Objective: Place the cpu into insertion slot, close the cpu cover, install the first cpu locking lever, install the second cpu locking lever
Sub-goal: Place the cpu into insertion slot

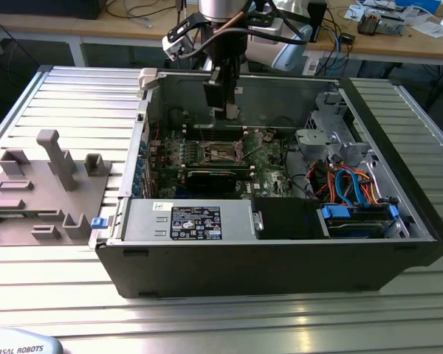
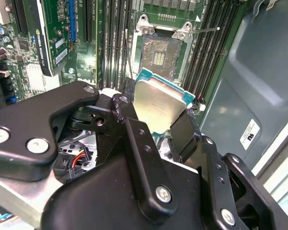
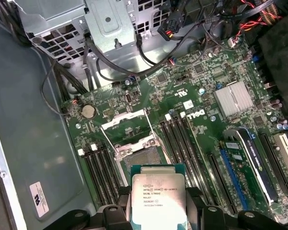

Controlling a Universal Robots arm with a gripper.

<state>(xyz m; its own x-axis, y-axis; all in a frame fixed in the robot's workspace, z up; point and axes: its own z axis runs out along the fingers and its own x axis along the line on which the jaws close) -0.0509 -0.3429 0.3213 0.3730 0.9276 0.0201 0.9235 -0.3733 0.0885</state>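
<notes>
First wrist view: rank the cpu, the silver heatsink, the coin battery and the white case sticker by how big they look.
1. cpu, largest, though it is nearest the camera, which inflates it
2. silver heatsink
3. white case sticker
4. coin battery, clearly smallest

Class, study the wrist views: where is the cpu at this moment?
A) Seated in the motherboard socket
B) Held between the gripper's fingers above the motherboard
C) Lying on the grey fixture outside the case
B: the cpu is clamped in the gripper, while the socket on the board lies open with nothing in it.
</notes>
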